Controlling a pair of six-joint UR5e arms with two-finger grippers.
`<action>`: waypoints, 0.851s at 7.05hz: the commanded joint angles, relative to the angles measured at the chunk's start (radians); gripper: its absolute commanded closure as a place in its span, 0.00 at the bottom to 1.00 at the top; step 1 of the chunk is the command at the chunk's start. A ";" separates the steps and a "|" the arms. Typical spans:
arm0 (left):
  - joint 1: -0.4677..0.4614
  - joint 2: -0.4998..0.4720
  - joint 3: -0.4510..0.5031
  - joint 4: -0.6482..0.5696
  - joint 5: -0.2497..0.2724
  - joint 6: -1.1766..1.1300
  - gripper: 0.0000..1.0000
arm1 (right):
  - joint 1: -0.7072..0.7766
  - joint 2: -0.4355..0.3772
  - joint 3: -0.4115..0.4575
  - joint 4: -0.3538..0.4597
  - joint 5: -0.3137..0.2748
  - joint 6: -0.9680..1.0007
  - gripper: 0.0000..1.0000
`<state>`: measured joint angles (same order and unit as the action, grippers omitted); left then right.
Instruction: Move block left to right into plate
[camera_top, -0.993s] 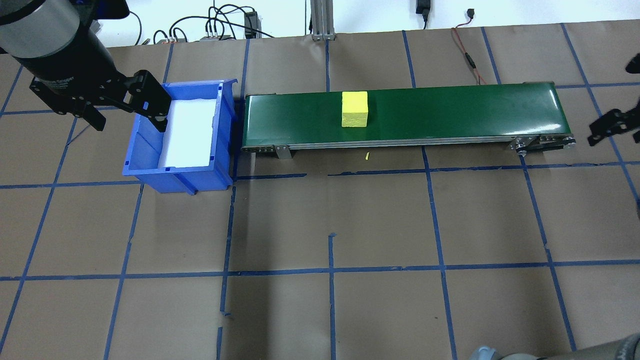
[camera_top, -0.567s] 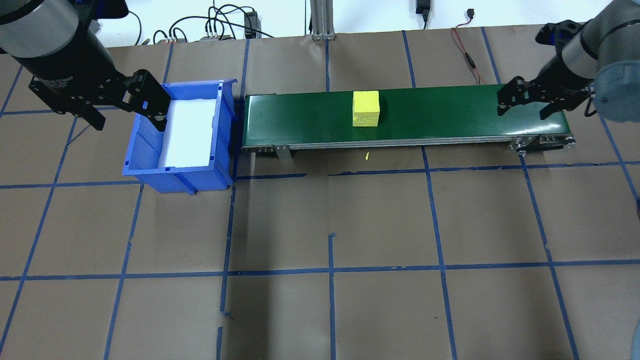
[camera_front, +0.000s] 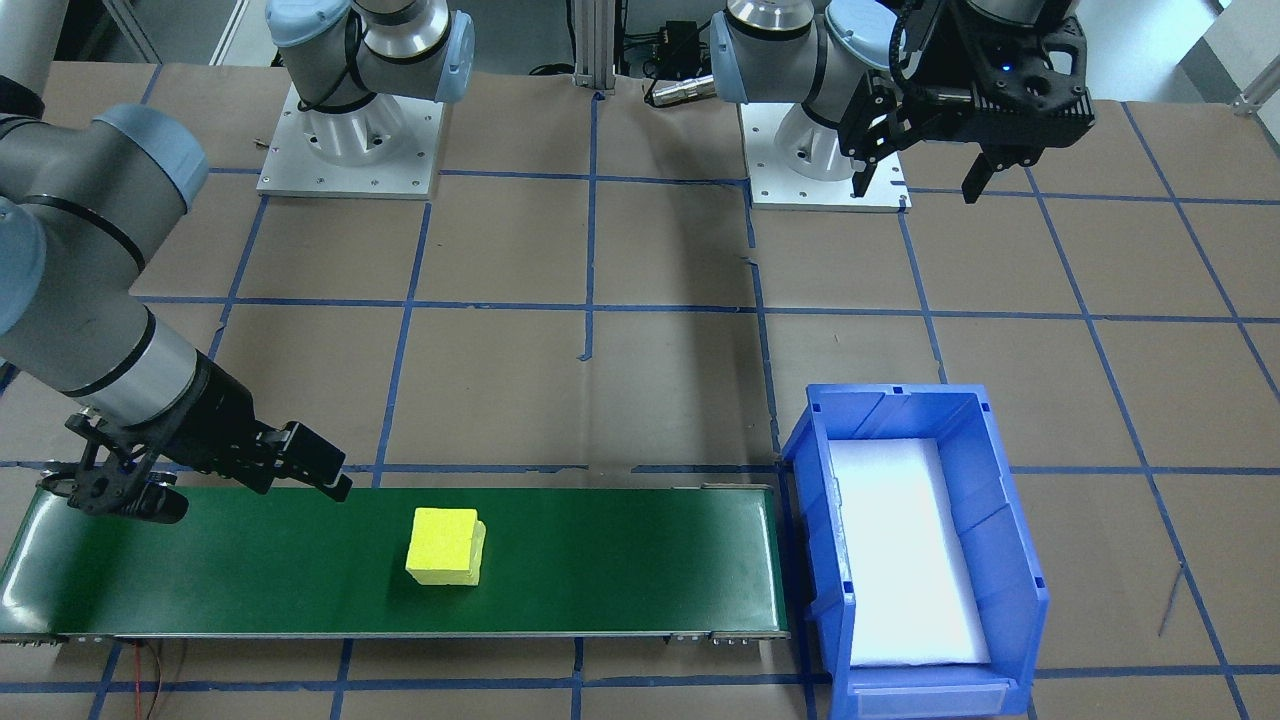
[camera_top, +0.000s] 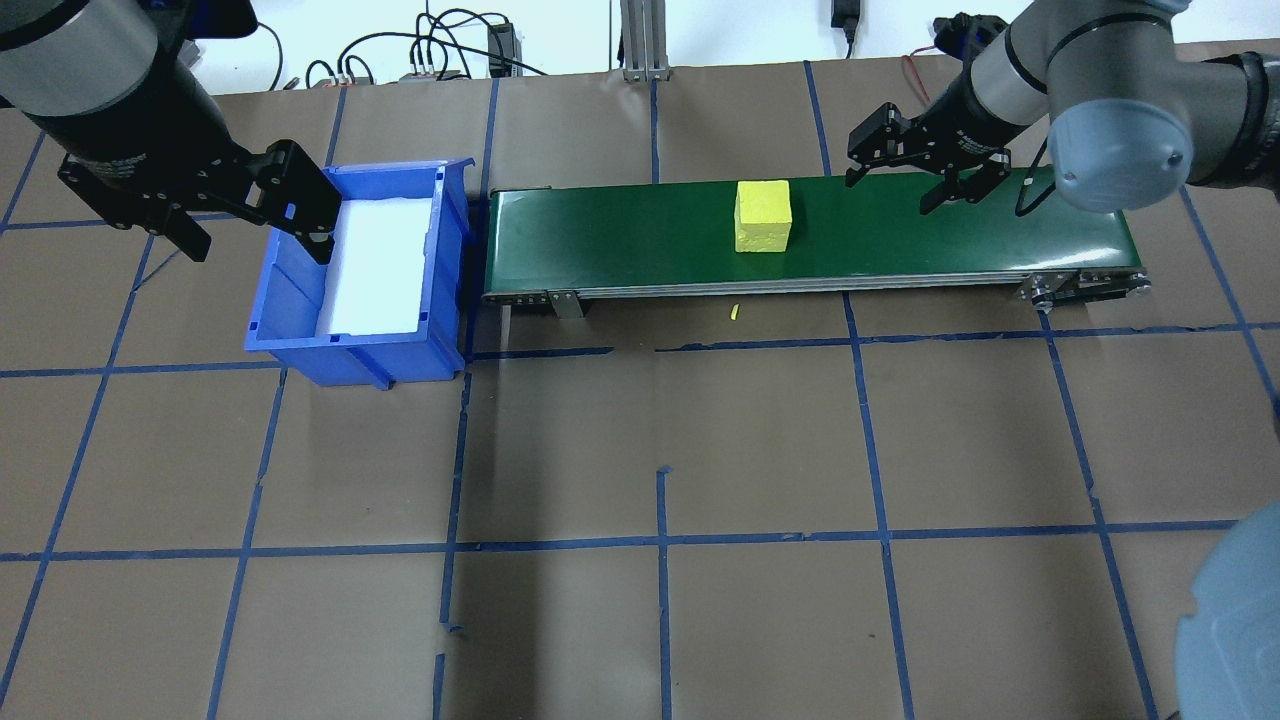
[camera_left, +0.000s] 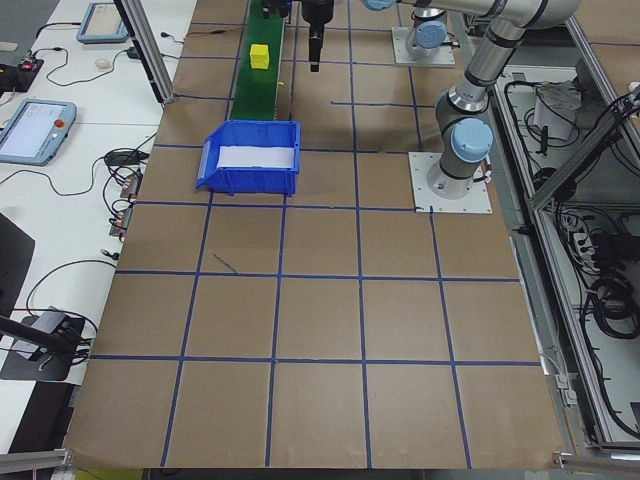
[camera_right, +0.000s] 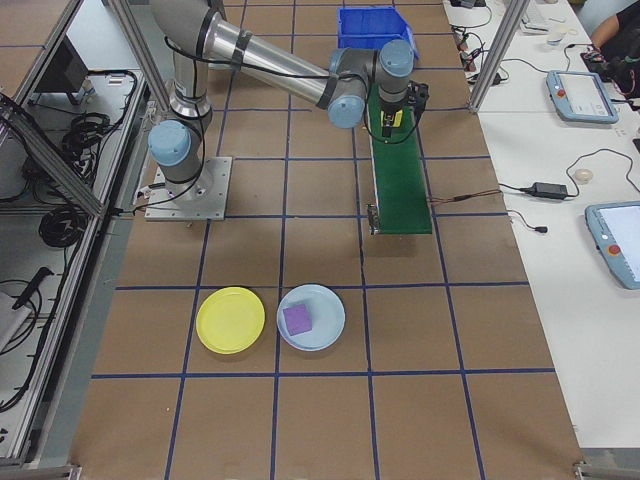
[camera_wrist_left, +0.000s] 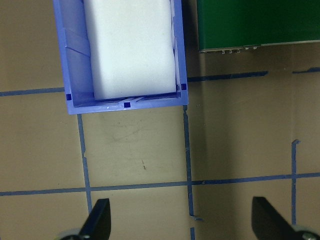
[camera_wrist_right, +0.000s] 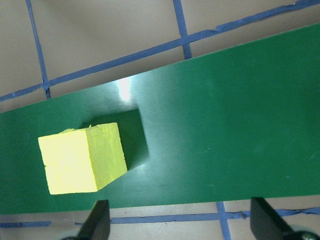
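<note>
Yellow block (camera_top: 763, 215) on belt (camera_top: 900, 240) looks light, squashy foam, grip flat opposite sides gently; right gripper (camera_top: 915, 165) and left gripper (camera_top: 250, 210) both wide open, empty.

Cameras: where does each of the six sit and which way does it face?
Front-facing: opposite the robot, down on yellow block, conveyor; both bases.
Overhead: behind the robot; right tool nears the block.
Exterior left: table end, blue bin near.
Exterior right: other end; yellow plate.
Left wrist: straight down on the bin; fingertips.
Right wrist: down on the block; fingertips.
Block and conveyor: five views.
</note>
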<state>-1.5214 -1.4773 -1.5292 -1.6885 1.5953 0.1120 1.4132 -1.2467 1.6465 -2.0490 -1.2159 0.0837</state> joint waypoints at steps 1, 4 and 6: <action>0.000 0.000 0.000 0.001 0.000 -0.002 0.00 | 0.009 0.024 -0.001 -0.002 0.060 0.022 0.00; 0.001 0.000 -0.002 0.001 0.000 0.000 0.00 | 0.009 0.081 -0.002 -0.056 0.084 0.022 0.00; 0.001 0.000 -0.002 0.001 0.000 0.000 0.00 | 0.009 0.145 -0.014 -0.124 0.117 0.022 0.00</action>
<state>-1.5211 -1.4772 -1.5308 -1.6874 1.5953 0.1119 1.4220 -1.1369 1.6394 -2.1386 -1.1206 0.1067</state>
